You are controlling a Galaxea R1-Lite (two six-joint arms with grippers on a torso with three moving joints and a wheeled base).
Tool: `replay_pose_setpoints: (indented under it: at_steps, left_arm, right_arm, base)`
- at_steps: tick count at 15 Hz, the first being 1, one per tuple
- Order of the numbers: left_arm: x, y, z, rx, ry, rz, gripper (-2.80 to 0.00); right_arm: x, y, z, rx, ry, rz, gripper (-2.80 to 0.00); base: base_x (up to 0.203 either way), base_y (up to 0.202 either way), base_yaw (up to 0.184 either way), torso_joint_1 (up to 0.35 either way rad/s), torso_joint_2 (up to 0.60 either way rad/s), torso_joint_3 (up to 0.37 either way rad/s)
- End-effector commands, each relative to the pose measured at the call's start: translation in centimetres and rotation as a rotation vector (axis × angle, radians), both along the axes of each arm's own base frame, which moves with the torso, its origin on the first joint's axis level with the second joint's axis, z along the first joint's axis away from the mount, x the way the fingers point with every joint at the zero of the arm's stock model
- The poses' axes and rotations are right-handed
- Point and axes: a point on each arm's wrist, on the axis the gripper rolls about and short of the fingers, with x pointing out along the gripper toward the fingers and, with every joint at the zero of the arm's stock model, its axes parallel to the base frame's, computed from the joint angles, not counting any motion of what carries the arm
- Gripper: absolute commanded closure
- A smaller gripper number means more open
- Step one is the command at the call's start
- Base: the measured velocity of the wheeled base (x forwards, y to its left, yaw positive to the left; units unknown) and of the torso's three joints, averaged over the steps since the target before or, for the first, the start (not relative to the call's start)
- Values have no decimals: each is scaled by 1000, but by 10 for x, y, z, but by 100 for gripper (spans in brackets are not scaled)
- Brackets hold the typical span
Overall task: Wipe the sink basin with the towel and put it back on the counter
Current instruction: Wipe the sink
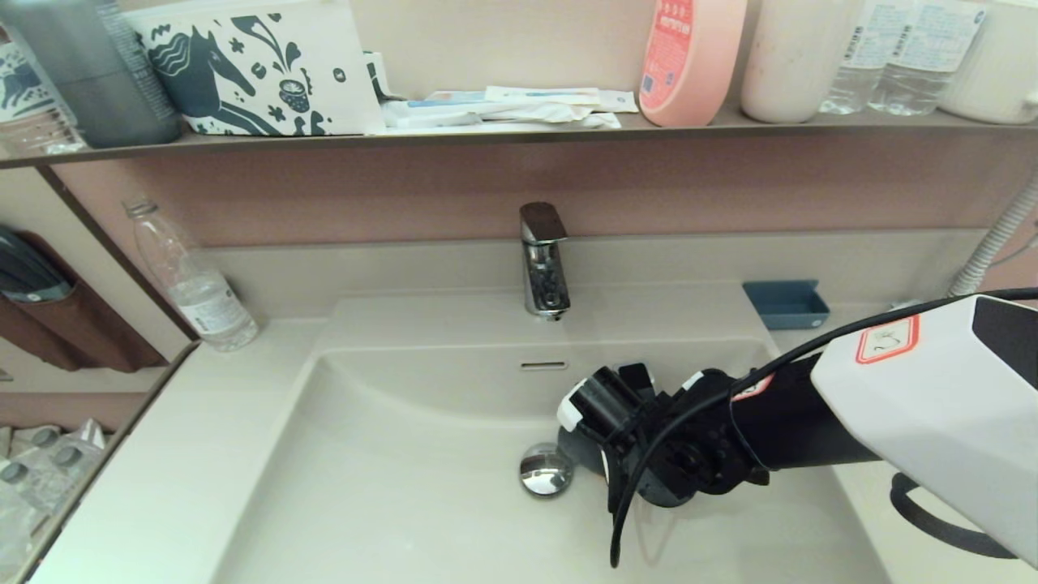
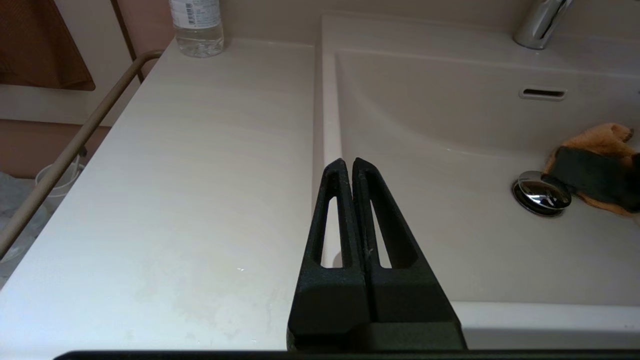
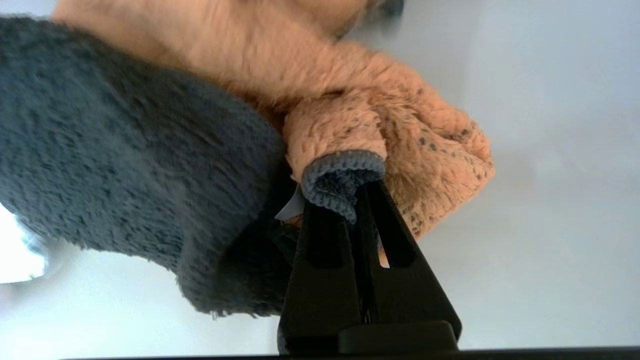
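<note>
With the right pincer (image 3: 357, 200) pinching only a fold of the towel (image 3: 150, 150) low-centre in the sink basin (image 1: 389, 487) beside the drain plug (image 1: 546, 470), dragging could tug it loose.

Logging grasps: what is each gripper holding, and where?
Right gripper pinches a bunched fold of the orange-and-grey fleece towel; left gripper is shut, holding nothing.

Open basin (image 1: 389, 503) left of drain plug (image 1: 546, 470)
</note>
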Motion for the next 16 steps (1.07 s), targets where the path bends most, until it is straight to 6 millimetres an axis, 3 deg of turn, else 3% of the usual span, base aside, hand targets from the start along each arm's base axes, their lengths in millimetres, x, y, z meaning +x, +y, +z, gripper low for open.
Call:
replay_pose_setpoints:
  at_steps: [1,7,10,16]
  left_arm:
    - [0,0,0,-1,0,1,0]
    - [0,0,0,-1,0,1,0]
    - [0,0,0,-1,0,1,0]
    - [0,0,0,-1,0,1,0]
  right_arm:
    - [-41,-28,-22,-146,190,17,0]
    - [-71,-8,-32,-149,321,101,0]
    - [-88,16,-32,-71,367,176,0]
    - [-97,64,-14,123,345,274,0]
  base:
    - [0,0,0,0,0,0]
    - [0,0,0,0,0,0]
    - [0,0,0,0,0,0]
    - [0,0,0,0,0,0]
